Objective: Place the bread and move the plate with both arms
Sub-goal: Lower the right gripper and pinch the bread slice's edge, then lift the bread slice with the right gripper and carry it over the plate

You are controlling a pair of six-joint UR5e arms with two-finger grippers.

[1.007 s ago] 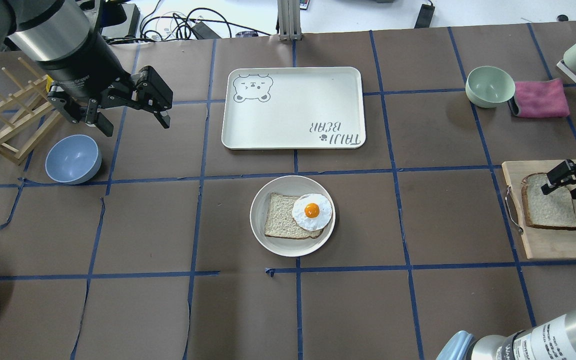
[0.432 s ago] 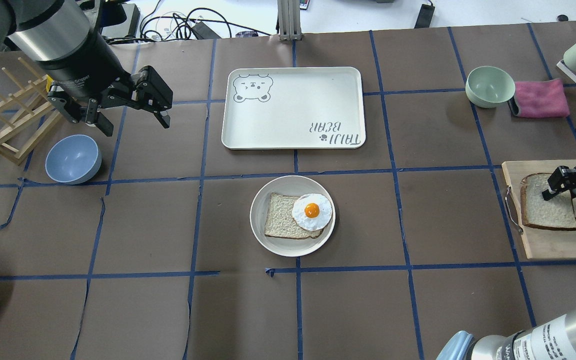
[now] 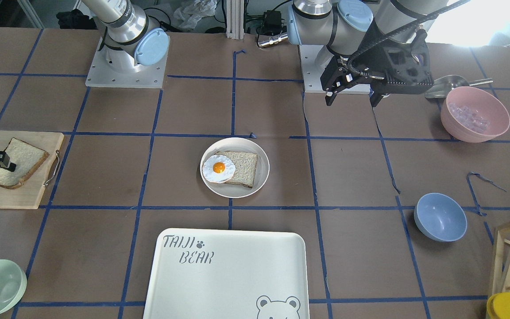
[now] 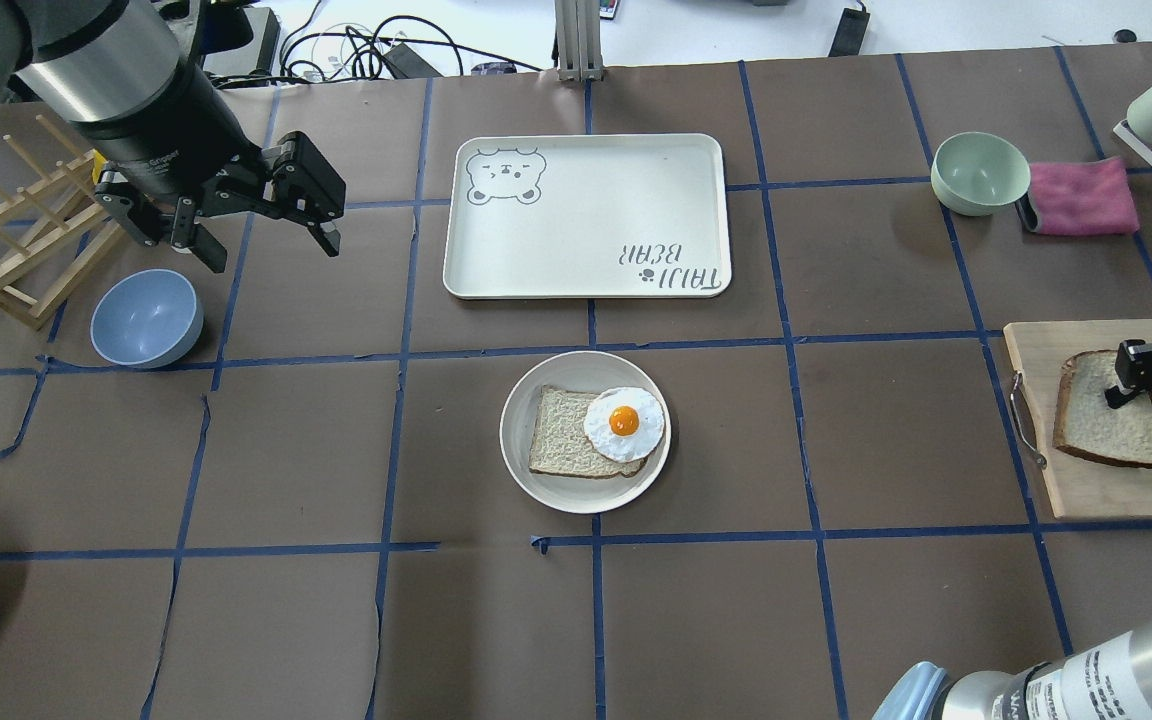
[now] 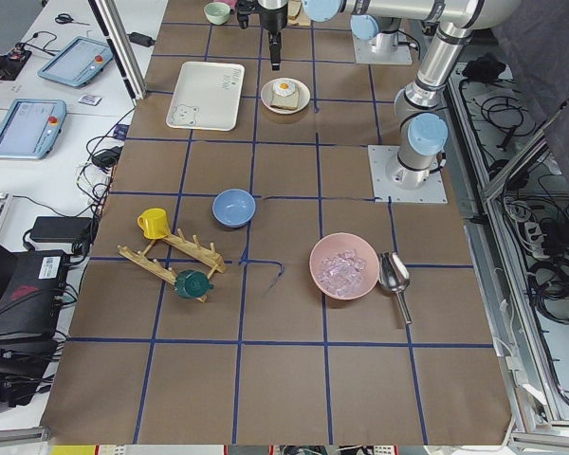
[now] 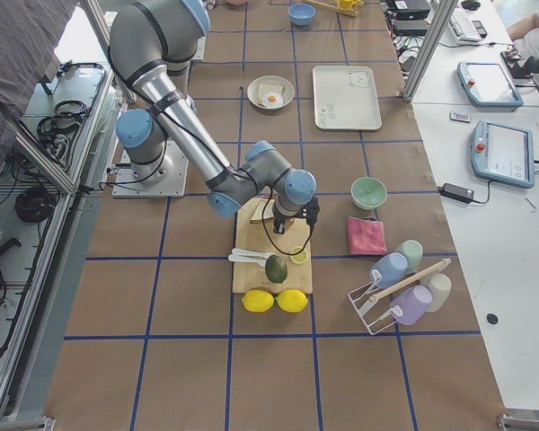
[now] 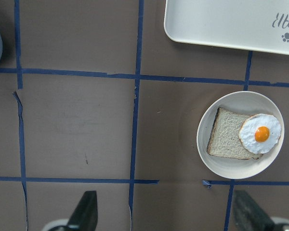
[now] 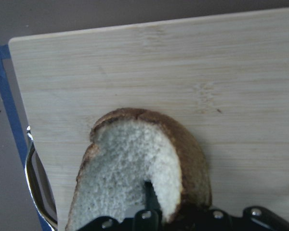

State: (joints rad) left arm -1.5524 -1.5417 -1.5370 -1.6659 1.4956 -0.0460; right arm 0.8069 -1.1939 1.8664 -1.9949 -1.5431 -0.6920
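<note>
The bread (image 4: 1101, 420), domed with a dark crust, lies on a wooden cutting board (image 4: 1096, 490) at the right edge. My right gripper (image 4: 1136, 388) is shut on its far edge, which is tilted up a little. The wrist view shows a finger (image 8: 151, 197) pressed into the crumb of the bread (image 8: 130, 163). It also shows in the front view (image 3: 18, 161). The plate (image 4: 521, 470) sits mid-table and holds a squarer slice (image 4: 561, 435) and a fried egg (image 4: 624, 422). My left gripper (image 4: 256, 232) hangs open and empty, above the table at the far left.
The white TAIJI BEAR tray (image 4: 586, 215) lies beyond the plate. A blue bowl (image 4: 146, 318) and a wooden rack (image 4: 16, 240) are under the left arm. A green bowl (image 4: 979, 172) and a pink cloth (image 4: 1081, 195) sit far right. A pink bowl (image 3: 474, 113) is by the left base.
My right gripper's fingers have closed on the bread's edge. The slice has shifted a little to the right on the board. The left arm has not moved.
</note>
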